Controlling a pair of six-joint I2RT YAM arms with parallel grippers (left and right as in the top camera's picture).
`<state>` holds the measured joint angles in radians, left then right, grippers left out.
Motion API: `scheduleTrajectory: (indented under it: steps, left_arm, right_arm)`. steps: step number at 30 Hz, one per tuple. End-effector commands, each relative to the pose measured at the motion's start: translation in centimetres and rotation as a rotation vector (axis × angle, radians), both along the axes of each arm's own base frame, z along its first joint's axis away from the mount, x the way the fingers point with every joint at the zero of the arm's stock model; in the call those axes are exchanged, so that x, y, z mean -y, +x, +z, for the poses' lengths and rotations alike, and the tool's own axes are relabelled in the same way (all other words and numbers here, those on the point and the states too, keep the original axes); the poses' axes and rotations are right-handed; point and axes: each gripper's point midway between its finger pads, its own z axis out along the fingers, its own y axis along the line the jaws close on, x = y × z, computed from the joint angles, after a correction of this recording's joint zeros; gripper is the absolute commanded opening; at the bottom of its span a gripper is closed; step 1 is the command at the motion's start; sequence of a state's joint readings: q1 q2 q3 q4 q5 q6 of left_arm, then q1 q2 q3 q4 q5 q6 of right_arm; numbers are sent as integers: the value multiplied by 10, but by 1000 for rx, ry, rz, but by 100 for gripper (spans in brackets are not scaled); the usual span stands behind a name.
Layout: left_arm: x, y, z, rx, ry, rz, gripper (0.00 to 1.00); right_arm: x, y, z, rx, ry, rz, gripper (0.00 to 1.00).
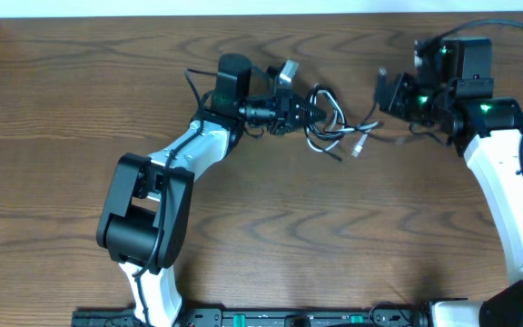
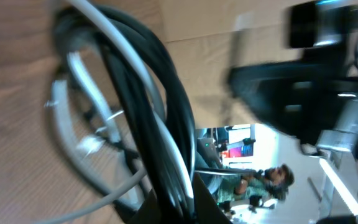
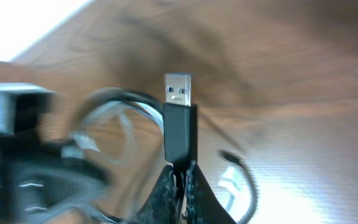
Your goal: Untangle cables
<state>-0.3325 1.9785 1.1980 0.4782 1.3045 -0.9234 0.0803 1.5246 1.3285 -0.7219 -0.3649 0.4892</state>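
Black cable's USB plug point(image 3: 179, 118) points straight out from right gripper point(image 3: 180, 174), fingers closed tight on it. Left gripper point(image 2: 169, 202) clamps looped black-and-white cables point(image 1: 327, 123).

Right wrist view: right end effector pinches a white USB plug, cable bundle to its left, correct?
No: the right wrist view shows the plug is black, not white. The right end effector pinches it, cable bundle to its left.

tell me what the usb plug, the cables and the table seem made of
USB plug: matte black plastic body, shiny metal tip, apparently.
Cables: flexible plastic or rubber jackets, judging by smooth loops.
Table: wood or wood-look laminate; brown grain, slight sheen.
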Motion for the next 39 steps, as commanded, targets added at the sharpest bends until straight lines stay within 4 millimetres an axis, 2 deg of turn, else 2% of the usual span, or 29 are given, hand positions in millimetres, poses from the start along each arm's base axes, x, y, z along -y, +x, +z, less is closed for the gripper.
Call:
scheduleTrajectory:
  steps: [1, 3, 5, 7, 9, 12, 14, 16, 20, 22, 25, 31, 36, 39]
  left_arm:
    - [-6, 1, 17, 49, -42, -21, 8]
    - [-10, 8, 27, 83, -65, -2, 8]
    - [-15, 19, 39, 98, -86, 42, 8]
    - [-22, 31, 55, 117, -121, 94, 8]
    - [-29, 37, 73, 139, -164, 128, 7]
    - [-35, 39, 94, 143, -221, 150, 7]
    - [-36, 40, 99, 81, -238, 162, 8]
    - [-36, 43, 99, 18, -246, 177, 8]
    - [-38, 51, 102, -180, -277, 224, 7]
    - [-39, 54, 103, -272, -290, 237, 7]
    - [-39, 56, 104, -356, -302, 245, 8]
    - [-40, 58, 104, -419, -314, 255, 7]
    - [-39, 52, 103, -460, -300, 225, 7]
    - [-38, 52, 102, -481, -299, 220, 7]
  right_arm:
    - [27, -4, -1, 7, -161, -44, 8]
    - [28, -9, -8, -7, -200, 6, 36]
    - [28, -14, -13, -18, -232, 55, 56]
    - [26, -16, -15, -14, -245, 102, 64]
    - [16, -15, -11, 17, -215, 165, 66]
    - [-24, -13, 13, 149, -53, 358, 67]
    - [-45, -14, 31, 237, 43, 457, 67]
    - [-56, -15, 41, 282, 84, 503, 66]
    - [-79, -21, 47, 388, 39, 653, 70]
    - [-90, -27, 42, 419, 4, 737, 72]
    - [-100, -32, 30, 410, -27, 796, 71]
    - [-104, -27, 1, 350, -48, 825, 68]
    - [-110, -21, -18, 378, -84, 902, 74]
    - [-118, -18, -31, 398, -114, 954, 72]
